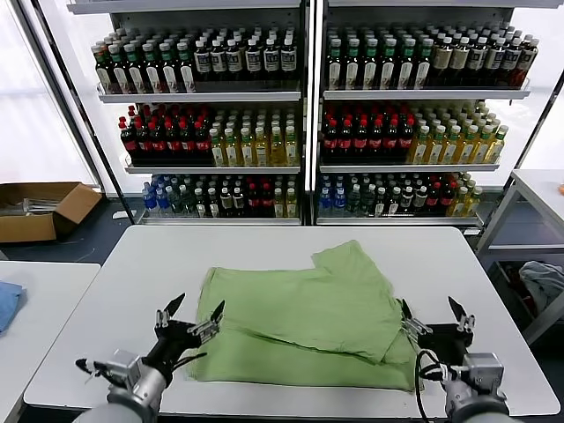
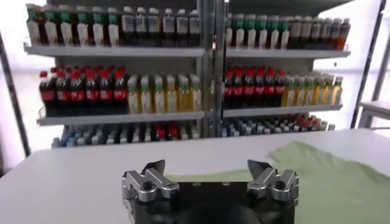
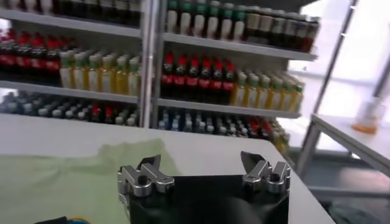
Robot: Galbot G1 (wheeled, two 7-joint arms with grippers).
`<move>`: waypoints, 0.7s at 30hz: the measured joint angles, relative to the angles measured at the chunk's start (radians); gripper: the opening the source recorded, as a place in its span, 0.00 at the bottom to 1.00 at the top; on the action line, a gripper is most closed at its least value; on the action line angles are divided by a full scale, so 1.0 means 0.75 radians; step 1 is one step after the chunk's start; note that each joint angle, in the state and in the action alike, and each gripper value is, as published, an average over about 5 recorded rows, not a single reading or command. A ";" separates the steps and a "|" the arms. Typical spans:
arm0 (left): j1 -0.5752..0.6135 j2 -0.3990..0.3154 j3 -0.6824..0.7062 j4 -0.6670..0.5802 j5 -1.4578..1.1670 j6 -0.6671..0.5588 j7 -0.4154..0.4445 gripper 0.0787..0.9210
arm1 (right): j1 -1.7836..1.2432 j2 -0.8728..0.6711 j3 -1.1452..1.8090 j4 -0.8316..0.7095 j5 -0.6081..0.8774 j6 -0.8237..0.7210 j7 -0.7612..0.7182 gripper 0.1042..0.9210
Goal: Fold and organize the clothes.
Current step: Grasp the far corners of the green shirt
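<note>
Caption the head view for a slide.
Both open grippers, left and right, flank the partly folded green shirt on the white table.

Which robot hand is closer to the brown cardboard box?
The left gripper. It sits at the green shirt's left edge, the side where the cardboard box lies on the floor. The right gripper is across the shirt.

My left gripper [image 1: 189, 315] is showing black pointed fingers on silver-grey metal knuckles, black body behind, grey rounded wrist housing trailing thin dark wires. My right gripper [image 1: 435, 315] is looking the same: black finger tips, silver linkages, a black cable looping down by the grey wrist block. In the left wrist view my fingers [image 2: 148, 177] are showing machined silver links with dark round screws, on a black base. Right wrist view is showing identical silver links [image 3: 145, 175] with black pivot screws.
</note>
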 measured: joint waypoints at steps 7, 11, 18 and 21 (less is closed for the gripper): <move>-0.282 0.067 0.090 0.211 -0.102 0.066 0.047 0.88 | 0.346 -0.078 -0.183 -0.307 0.101 0.003 -0.048 0.88; -0.457 0.083 0.167 0.376 -0.129 0.091 0.055 0.88 | 0.527 -0.058 -0.270 -0.491 0.127 0.004 -0.036 0.88; -0.695 0.078 0.276 0.660 -0.140 0.126 0.067 0.88 | 0.760 0.029 -0.380 -0.756 0.137 0.011 -0.024 0.88; -0.754 0.070 0.301 0.750 -0.136 0.141 0.070 0.88 | 0.841 0.076 -0.418 -0.855 0.128 0.016 -0.023 0.88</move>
